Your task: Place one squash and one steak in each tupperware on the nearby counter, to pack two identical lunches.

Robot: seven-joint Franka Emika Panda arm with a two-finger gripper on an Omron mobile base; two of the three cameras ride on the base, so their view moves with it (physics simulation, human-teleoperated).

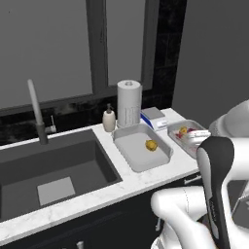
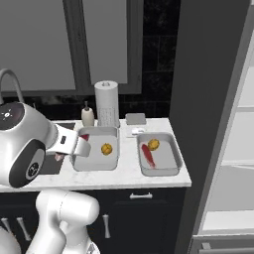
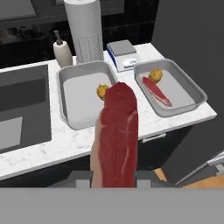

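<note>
White marble table (image 3: 131, 127) running from dark sink (image 1: 53, 170) on the left to the two grey trays on the right. Left tray (image 3: 78, 103) next to the sink, holding one squash (image 3: 102, 91) and no meat. Right tray (image 3: 183, 94) already packed: second squash (image 3: 155, 75) at its far end, a steak (image 3: 156, 92) lying beside it. Paper roll (image 3: 85, 30), soap bottle (image 3: 62, 53) and a small box (image 3: 123, 51) standing behind the trays, clear of the work.

Tool (image 3: 114, 181) closed on the other steak (image 3: 116, 135), gripping its near end, with the meat sticking out ahead toward the trays. In the right base view, tool and red tip seen at the left tray's left side, toward the far corner, above rim level rather than inside.

Step in hand, by judgement: carrying the last steak to the left tray, final item of the second lunch. Next move calls for bringing the meat over the bare floor of that tray, to the side of the squash, lowering until close to the bottom, then letting go. Worth watching: long piece draping over the rim if released too near the edge.
</note>
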